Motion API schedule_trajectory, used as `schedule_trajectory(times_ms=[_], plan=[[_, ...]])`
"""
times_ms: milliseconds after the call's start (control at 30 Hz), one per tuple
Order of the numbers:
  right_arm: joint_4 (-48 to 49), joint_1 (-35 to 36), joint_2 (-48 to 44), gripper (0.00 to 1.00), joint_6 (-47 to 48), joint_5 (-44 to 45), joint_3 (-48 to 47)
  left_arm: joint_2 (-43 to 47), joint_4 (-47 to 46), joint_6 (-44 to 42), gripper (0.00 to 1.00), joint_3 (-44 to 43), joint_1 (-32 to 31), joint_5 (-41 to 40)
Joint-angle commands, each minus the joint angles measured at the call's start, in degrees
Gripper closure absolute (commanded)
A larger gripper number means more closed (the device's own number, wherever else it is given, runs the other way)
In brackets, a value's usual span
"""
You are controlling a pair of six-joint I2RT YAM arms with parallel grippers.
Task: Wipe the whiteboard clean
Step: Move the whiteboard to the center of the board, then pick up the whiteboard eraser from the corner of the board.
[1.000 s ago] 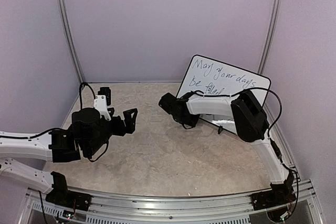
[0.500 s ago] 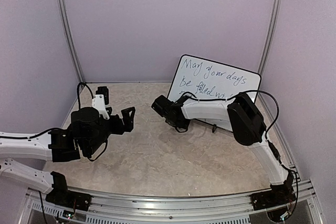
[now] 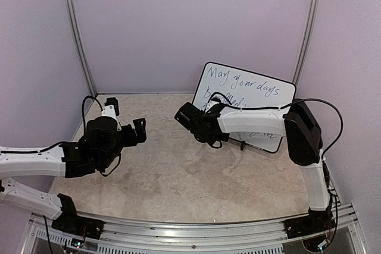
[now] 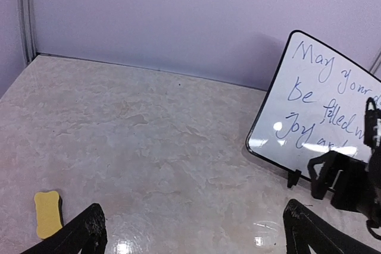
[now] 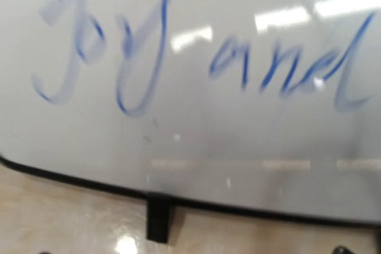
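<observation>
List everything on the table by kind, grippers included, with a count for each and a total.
Whiteboard: 1
Yellow pad, seen only in the left wrist view: 1
Grippers: 2, the left gripper and the right gripper
Total: 4

We see the whiteboard propped at a slant on small black feet at the far right of the table, near the rear wall. A thin black frame with rounded corners edges its white face. Blue cursive handwriting covers it, unwiped, in three lines.
</observation>
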State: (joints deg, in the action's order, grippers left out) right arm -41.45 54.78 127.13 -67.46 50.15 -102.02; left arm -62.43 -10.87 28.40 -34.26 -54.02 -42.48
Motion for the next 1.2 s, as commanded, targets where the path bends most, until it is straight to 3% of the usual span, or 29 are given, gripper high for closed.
schedule_trajectory(times_ms=[0,233,400,800,1167], plan=[[9.6,2.9,-9.4,0.01,13.9,7.2,8.0,-5.3,8.1,8.1,0.01,-3.8,5.2,-1.8],[27.8,3.6,-24.0,0.00,36.7,-1.0,21.1,-22.1,30.9,21.9,0.01,-17.9,13.0,-5.0],[32.1,3.6,-31.4,0.00,47.1,-6.3,25.0,-26.2,29.7,24.4,0.01,-16.5,17.3,0.7],[33.3,3.6,-43.1,0.01,51.1,-6.1,33.3,-25.4,31.5,25.2,0.01,-14.0,20.0,-0.9],[30.2,3.6,-45.2,0.00,48.4,-7.0,35.5,-28.3,31.5,25.6,0.01,-13.3,22.9,-1.5]])
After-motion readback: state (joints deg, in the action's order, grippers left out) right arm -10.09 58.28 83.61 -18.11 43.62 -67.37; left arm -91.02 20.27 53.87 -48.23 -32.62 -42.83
